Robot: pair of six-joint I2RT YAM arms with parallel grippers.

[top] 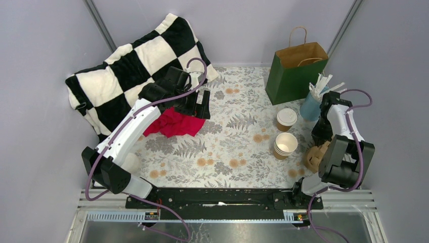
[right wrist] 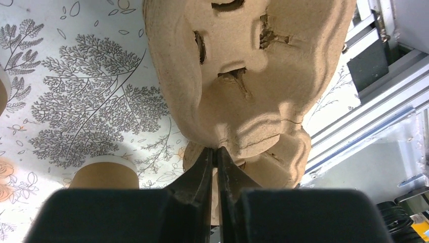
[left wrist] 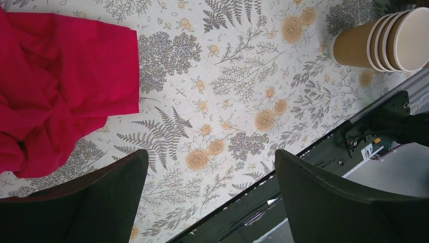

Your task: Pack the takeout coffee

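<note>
The takeout coffee, a brown cup with a white lid, stands upright right of the table's middle. My right gripper is to its right, shut on the rim of the molded cardboard cup carrier. In the right wrist view the jaws pinch the carrier's edge, and the carrier hangs tilted over the cloth. My left gripper is open and empty above the table's left half, by a red cloth. Its wide-open jaws show in the left wrist view.
A stack of lidless brown cups stands just in front of the coffee and also shows in the left wrist view. A green paper bag stands open at the back right, with a blue cup of stirrers beside it. A checkered blanket lies back left.
</note>
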